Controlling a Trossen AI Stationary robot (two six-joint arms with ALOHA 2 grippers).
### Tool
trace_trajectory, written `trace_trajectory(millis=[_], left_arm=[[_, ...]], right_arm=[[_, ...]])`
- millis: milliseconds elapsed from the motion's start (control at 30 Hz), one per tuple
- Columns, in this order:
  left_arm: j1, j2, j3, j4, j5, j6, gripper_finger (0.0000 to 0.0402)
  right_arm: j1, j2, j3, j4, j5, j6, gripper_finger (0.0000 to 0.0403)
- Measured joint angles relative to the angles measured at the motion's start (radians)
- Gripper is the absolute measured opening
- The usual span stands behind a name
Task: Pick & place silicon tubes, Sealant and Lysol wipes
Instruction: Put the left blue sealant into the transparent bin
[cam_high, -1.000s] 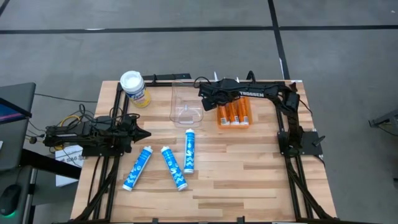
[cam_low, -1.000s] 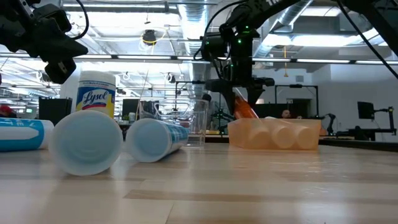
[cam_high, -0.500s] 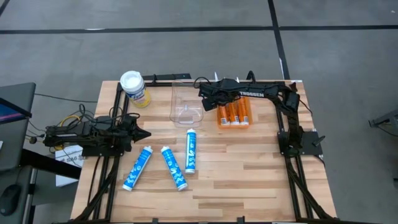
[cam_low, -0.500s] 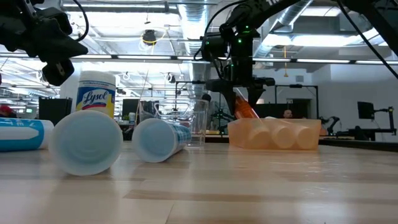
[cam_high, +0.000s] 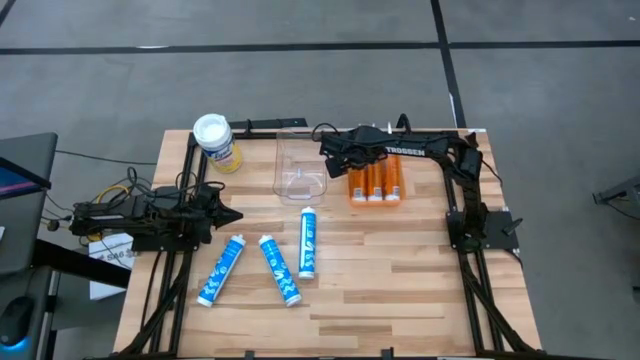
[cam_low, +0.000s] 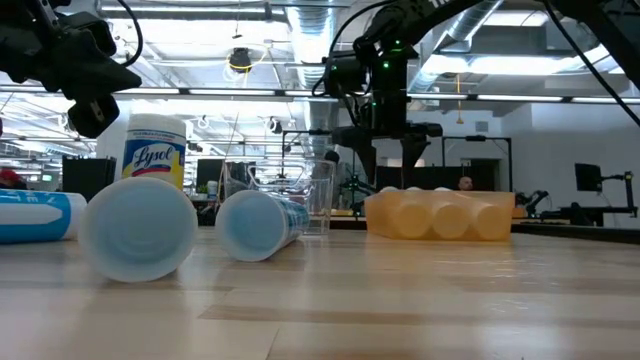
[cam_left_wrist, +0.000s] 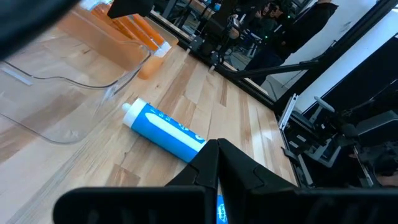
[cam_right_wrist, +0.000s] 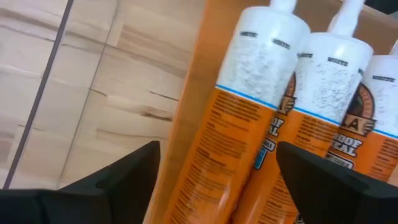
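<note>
Right gripper (cam_high: 338, 160) wide open, empty, over orange sealant tubes (cam_high: 375, 183) at 1 o'clock. Left gripper (cam_high: 228, 214) closed, idle. Bin (cam_high: 300, 165) empty; rightmost blue tube rolled slightly right; other blue tubes (cam_high: 265, 265), wipes (cam_high: 216, 143) at 11 o'clock unmoved. Partly done, I'd say.

My table (cam_high: 400, 260) is pale striped wood; on it I see three blue-and-white tubes (cam_high: 308, 242), orange sealant tubes (cam_high: 376, 181) with white upper ends, a clear bin (cam_high: 296, 160), and the Lysol wipes (cam_high: 216, 142), white-lidded with a yellow label
</note>
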Motion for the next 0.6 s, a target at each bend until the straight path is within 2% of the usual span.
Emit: trace_trajectory(millis=[300, 500, 600], left_arm=[[0.0, 0.0, 0.0, 0.0, 0.0, -0.035, 0.0], [0.0, 0.0, 0.0, 0.0, 0.001, -0.162, 0.0], [0.0, 0.0, 0.0, 0.002, 0.001, -0.175, 0.0]], right_arm=[[0.027, -0.042, 0.023, -0.013, -0.022, 0.023, 0.0359], [0.161, -0.138, 0.035, -0.016, 0.048, 0.008, 0.0363], [0.232, -0.179, 0.035, -0.025, 0.051, 0.011, 0.0361]])
